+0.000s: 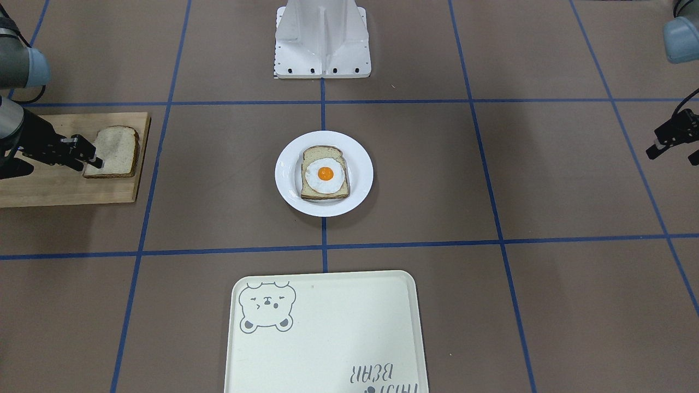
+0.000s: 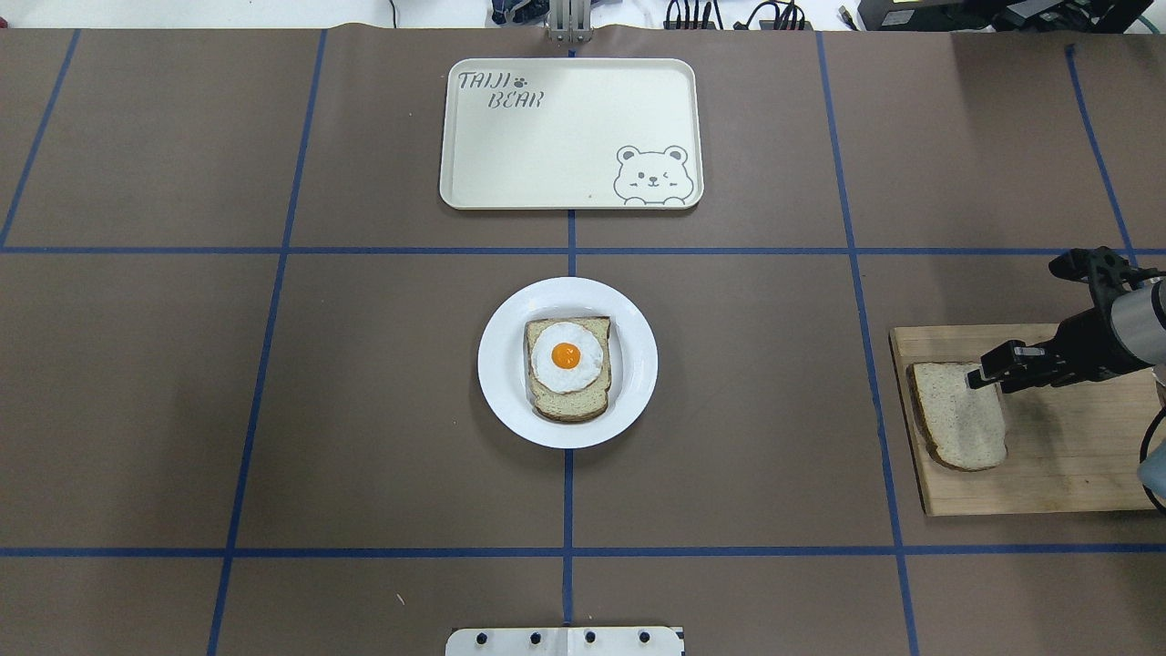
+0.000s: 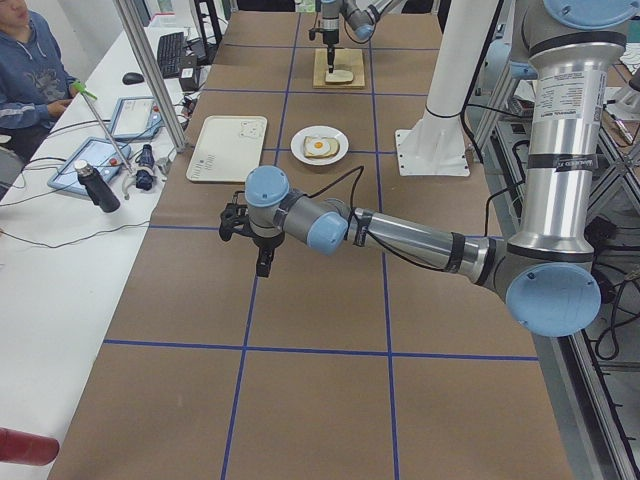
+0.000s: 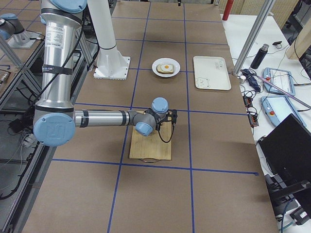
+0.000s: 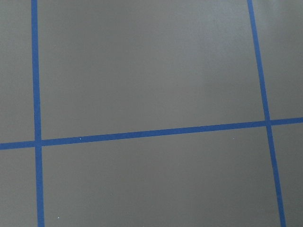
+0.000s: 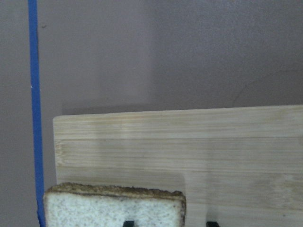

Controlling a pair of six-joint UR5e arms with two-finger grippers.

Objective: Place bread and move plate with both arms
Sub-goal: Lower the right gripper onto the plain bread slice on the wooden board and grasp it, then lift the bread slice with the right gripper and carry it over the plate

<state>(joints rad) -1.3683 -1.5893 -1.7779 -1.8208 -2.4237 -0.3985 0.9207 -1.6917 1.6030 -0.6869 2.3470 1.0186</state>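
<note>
Nearest the robot's white mount [image 2: 565, 640], you have a flat brown counter [image 2: 137, 410] ruled into large squares by blue tape lines [image 2: 567, 501].

On the robot's right lies a pale wooden cutting board [image 2: 1075, 456]. The bread [image 2: 961, 424], a plain speckled slice with a brown crust, lies flat on the board's inner end. The right gripper [image 2: 984, 375] is low over the slice's corner. Its fingers [image 2: 995, 372] are spread: in the wrist view one tip shows in front of the slice and the other just past its crust edge.

On the robot's left, the left gripper [image 3: 262, 258] hangs pointing down over bare counter, well apart from everything. Its fingers are wide open.

At the counter's middle sits the plate [image 2: 501, 364], round and glossy white. It carries another slice [image 2: 569, 401] topped with a fried egg [image 2: 566, 355].

Farther out lies a cream rectangular tray [image 2: 547, 137] with a bear drawing [image 2: 651, 175] in one corner.

Beyond the counter's far edge stands a white bench [image 3: 40, 270] with tablets, cables and a dark bottle [image 3: 97, 185]. A seated person in a blue hoodie [image 3: 25, 60] is at its end.
</note>
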